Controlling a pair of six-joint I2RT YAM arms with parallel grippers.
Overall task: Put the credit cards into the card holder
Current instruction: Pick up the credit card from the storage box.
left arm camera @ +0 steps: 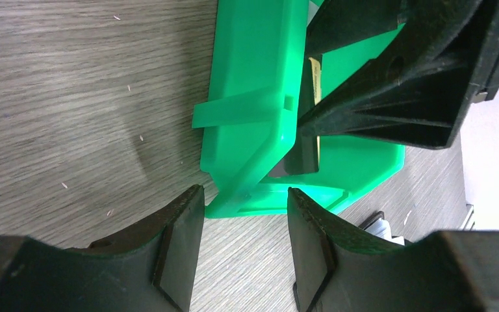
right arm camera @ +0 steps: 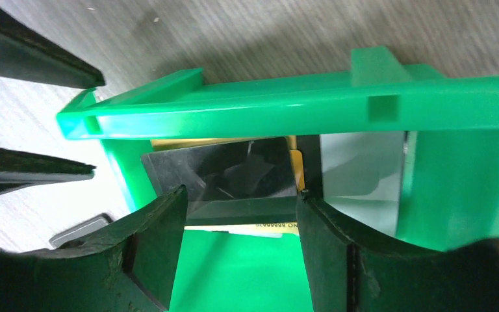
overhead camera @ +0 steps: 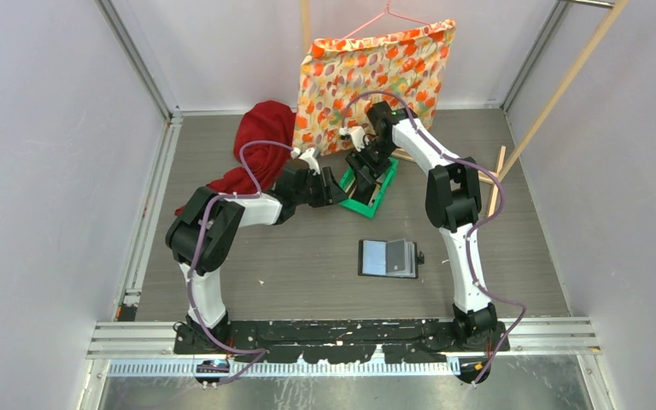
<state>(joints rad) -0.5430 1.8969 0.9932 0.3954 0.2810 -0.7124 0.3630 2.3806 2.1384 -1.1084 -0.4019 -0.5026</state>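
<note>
The credit cards lie in a green tray. In the right wrist view a dark glossy card rests over a yellow-gold card, with a pale grey card beside them. My right gripper is down inside the tray, open, its fingertips at the dark card's near edge. My left gripper stands open at the tray's outer corner, with the corner wall between its pad tips. The card holder lies open on the table, nearer the arm bases.
A red cloth is heaped at the back left. An orange patterned bag hangs on a hanger behind the tray. Wooden sticks lean at the right. Grey walls close in both sides.
</note>
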